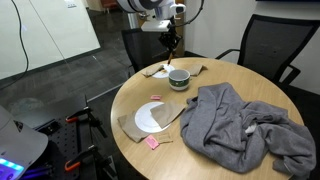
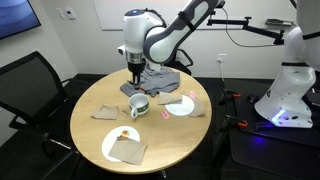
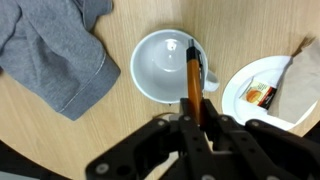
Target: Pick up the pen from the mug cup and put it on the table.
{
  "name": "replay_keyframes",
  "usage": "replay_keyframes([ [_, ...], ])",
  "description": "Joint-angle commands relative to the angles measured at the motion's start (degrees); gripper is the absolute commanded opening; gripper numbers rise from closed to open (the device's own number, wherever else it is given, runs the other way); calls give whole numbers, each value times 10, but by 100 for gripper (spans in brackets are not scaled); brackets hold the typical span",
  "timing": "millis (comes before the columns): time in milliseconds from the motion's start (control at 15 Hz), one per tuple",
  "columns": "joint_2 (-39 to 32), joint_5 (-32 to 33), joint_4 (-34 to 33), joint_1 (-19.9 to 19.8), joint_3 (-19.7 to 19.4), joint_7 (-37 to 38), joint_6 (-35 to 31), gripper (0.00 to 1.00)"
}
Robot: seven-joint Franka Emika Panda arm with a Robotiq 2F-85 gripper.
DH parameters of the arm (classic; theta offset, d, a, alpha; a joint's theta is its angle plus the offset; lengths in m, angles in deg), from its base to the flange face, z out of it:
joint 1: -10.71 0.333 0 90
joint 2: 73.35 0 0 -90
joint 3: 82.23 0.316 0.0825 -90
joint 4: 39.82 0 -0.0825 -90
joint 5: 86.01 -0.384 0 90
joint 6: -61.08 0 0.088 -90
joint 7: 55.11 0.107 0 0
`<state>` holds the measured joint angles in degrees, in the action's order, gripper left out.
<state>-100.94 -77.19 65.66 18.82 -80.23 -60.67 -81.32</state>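
Above round cup [image 3: 152,68], seemingly gripped pen [image 3: 193,75]

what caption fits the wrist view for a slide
Gripper clamps a slim orange-brown pen above the pale-lined round mug cup on the light wooden table, beside a grey cloth.

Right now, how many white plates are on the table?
2. One plate lies near the pink scrap by the table edge; the other plate sits beside the mug cup, partly under a brown napkin. The grey cloth could hide more.
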Motion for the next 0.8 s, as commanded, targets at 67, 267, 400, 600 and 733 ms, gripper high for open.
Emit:
replay_keyframes([
  [67, 96, -2, 99, -10, 25, -37, 54, 4],
  [267, 124, -15, 138, -17, 42, -77, 68, 4],
  [400, 135, -22, 161, -18, 52, -104, 73, 4],
  [600, 145, -33, 193, -21, 67, -154, 80, 4],
  [733, 150, -36, 216, -19, 73, -171, 77, 4],
])
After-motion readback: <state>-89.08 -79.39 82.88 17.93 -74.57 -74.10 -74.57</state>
